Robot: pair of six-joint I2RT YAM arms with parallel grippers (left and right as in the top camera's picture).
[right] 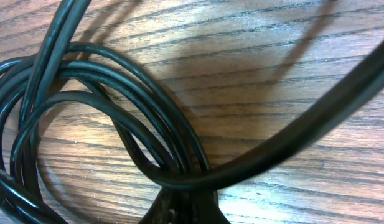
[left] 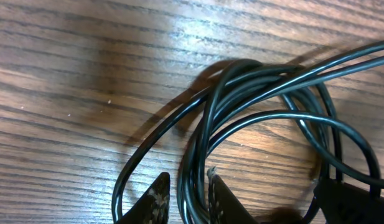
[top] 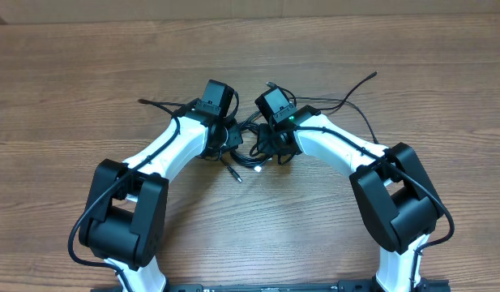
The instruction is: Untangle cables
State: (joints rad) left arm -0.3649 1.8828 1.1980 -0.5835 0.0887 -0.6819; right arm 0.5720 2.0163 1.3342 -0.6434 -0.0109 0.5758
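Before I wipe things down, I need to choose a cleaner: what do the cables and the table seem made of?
The cables look sheathed in black plastic or rubber, semi-gloss: pale highlights run along them. The table looks like wood or wood-print laminate, low sheen, with dark grain lines; which is unclear.
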